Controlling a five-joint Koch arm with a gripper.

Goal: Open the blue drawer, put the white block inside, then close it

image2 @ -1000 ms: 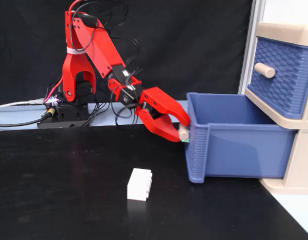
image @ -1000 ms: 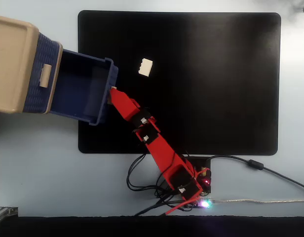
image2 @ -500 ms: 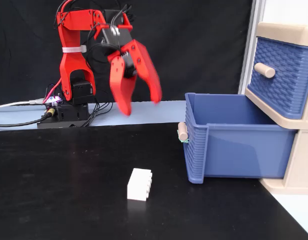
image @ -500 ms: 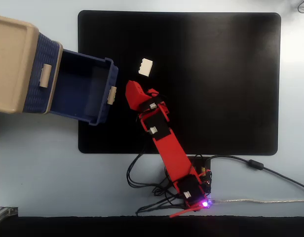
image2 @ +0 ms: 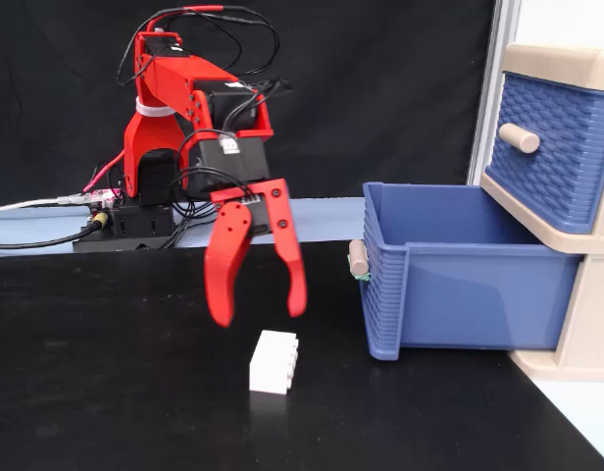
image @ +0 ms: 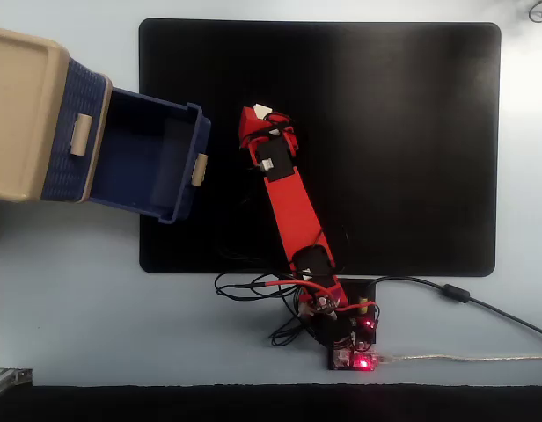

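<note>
The blue drawer (image2: 478, 294) is the lower one and stands pulled out of the beige cabinet, its beige handle (image2: 358, 257) facing the arm. Nothing shows inside it in a fixed view (image: 148, 149). The white block (image2: 274, 362) lies flat on the black mat, to the left of the drawer front. My red gripper (image2: 259, 312) hangs open just above the block, fingers pointing down and spread wider than it, without touching it. Looking down from above, the block (image: 263, 109) peeks out beside the gripper (image: 256, 119), a short way right of the drawer handle (image: 200, 169).
The upper blue drawer (image2: 547, 147) is shut, under the beige cabinet top (image: 20, 114). A black mat (image: 403, 149) covers the work area. The arm's base, board and cables (image: 355, 352) sit at the mat's near edge in that view.
</note>
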